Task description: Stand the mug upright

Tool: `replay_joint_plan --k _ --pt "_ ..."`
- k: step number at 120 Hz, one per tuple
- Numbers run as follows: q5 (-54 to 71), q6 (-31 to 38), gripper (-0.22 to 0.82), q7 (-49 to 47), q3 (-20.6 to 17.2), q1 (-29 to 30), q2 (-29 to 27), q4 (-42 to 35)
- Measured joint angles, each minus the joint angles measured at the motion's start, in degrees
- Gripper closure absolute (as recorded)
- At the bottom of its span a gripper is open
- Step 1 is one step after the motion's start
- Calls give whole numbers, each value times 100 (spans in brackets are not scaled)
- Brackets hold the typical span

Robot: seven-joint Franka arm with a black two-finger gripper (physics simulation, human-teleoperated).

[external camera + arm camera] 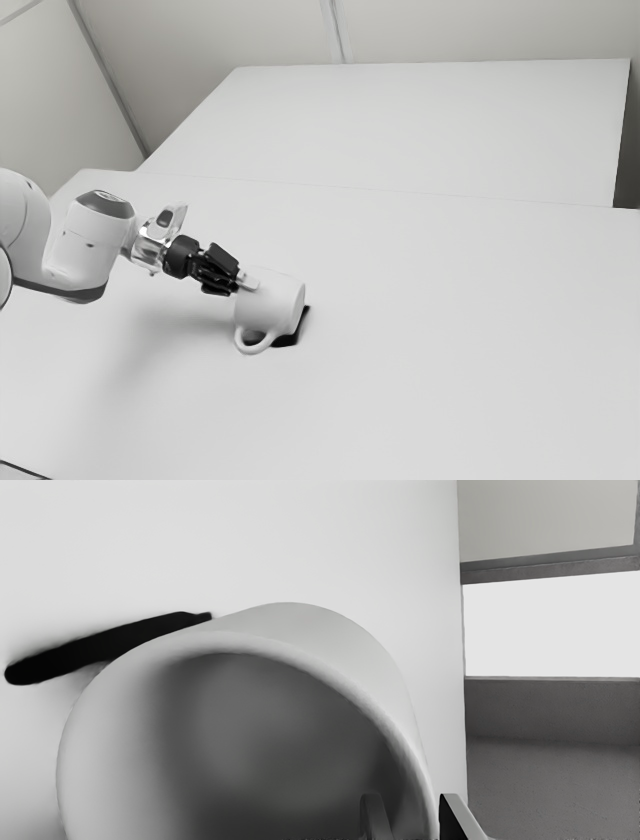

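Note:
The white mug [272,302] lies tipped over on the table, its handle toward the exterior view's bottom and its base toward that view's right. At its mouth end is the gripper [245,283], coming in at a slant from the upper left. The wrist view looks into the mouth of the mug [295,625]. There the gripper [412,815] straddles the rim: one finger inside the mug, the other outside close against the wall. A strip of inner wall shows between the inside finger and the rim, so the fingers stand apart without pinching it.
A flat black shape [291,338] lies on the white table [450,330] beside and partly under the mug; whether it is an object or a shadow I cannot tell. Behind stands a second white surface [420,130], with walls beyond it.

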Motion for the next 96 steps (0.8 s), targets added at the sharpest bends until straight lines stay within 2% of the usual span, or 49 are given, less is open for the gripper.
replay_joint_plan --k 21,54,76,96 --pt "-97 -14 73 51 -25 -6 -10 -22" --pt "-110 328 78 23 -67 -79 -278 20" --pt "153 1502 79 -440 -128 -455 -840 96" --pt "1836 2900 79 -1690 -189 -886 -1124 90"
